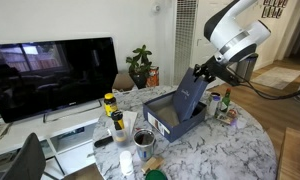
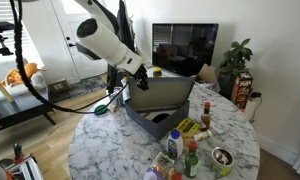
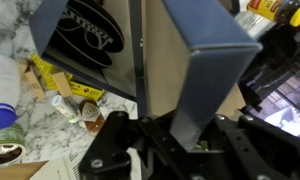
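A dark blue cardboard box (image 1: 172, 122) stands open on the round marble table (image 1: 225, 150); it also shows in an exterior view (image 2: 150, 120). Its lid (image 1: 193, 92) is raised, with a tan inside face (image 2: 165, 93). My gripper (image 1: 203, 72) is at the lid's top edge, also seen in an exterior view (image 2: 130, 80). In the wrist view my gripper (image 3: 180, 135) is shut on a blue flap of the lid (image 3: 215, 75), which runs down between the fingers. The box's inside (image 3: 90, 25) holds a dark item with a pattern.
Bottles (image 1: 116, 120), a metal can (image 1: 143, 139) and a blue-capped container (image 1: 127, 160) stand at the table's edge by the box. More bottles (image 2: 190, 150) and a can (image 2: 222, 158) show in an exterior view. A TV (image 1: 50, 75) and a plant (image 1: 140, 65) stand behind.
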You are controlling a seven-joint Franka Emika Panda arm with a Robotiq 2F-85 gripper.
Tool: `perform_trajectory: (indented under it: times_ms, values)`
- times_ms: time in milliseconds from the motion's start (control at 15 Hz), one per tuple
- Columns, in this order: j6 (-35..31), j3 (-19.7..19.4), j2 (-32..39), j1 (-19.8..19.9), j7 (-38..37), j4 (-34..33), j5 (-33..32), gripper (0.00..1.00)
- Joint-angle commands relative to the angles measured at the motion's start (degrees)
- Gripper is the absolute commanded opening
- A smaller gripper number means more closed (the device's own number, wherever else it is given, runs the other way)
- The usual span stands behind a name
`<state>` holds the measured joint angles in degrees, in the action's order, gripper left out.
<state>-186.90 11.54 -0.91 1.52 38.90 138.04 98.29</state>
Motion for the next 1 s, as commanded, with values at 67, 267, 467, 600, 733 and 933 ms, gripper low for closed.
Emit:
perform_trajectory:
  times_ms: [67, 267, 467, 600, 733, 933]
  values:
    - [-0.6, -0.4, -8.0, 0.1, -1.4, -0.6, 0.8, 0.00]
    - [-1.8, 0.2, -11.8, 0.3, -0.7, -3.3, 4.2, 0.00]
    - [-4.5, 2.5, -13.6, 1.7, -0.5, -7.2, 7.9, 0.00]
    - [-6.4, 5.1, -13.1, 3.5, -2.4, -9.2, 9.7, 0.00]
    - [-7.6, 8.3, -11.2, 5.9, -5.7, -10.6, 10.8, 0.00]
    - [-10.2, 13.7, -8.3, 9.9, -12.0, -11.9, 9.9, 0.00]
